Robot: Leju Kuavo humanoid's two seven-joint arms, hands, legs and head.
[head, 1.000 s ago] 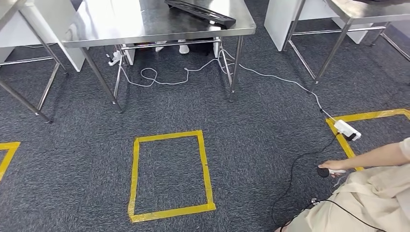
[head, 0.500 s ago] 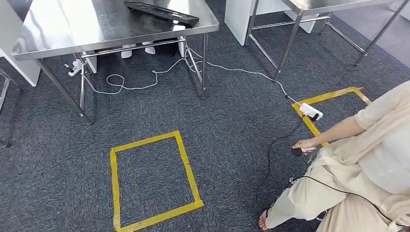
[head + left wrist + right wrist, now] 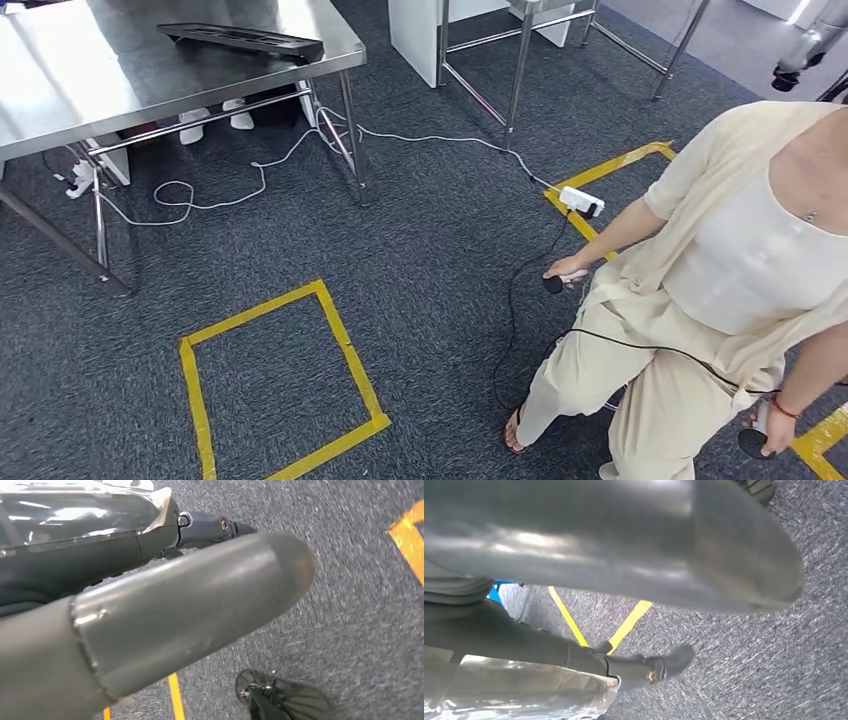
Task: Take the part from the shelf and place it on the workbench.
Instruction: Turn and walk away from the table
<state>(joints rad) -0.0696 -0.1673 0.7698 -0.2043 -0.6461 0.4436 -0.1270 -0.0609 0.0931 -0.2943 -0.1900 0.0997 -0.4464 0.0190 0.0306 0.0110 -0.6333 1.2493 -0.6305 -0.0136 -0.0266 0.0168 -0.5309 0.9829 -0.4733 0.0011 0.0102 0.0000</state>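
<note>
A long flat black part (image 3: 240, 40) lies on a steel table (image 3: 120, 90) at the far left of the head view. My left hand (image 3: 190, 600) hangs over the grey carpet in the left wrist view, its thick grey thumb and dark fingers (image 3: 75, 555) stretched out with nothing between them. In the right wrist view my right hand (image 3: 624, 555) also hangs above the carpet, its dark fingers (image 3: 549, 650) extended and holding nothing.
A person (image 3: 740, 270) sits close at the right, holding a black corded controller (image 3: 553, 284) and another one (image 3: 752, 442). A white power strip (image 3: 580, 201) and cables (image 3: 200, 195) lie on the carpet. A yellow tape square (image 3: 280, 380) marks the floor. A second table's legs (image 3: 520, 60) stand behind.
The whole head view has swung to the right: the camera moved. The steel table has slid toward the left edge and the person now takes up much of the right side.
</note>
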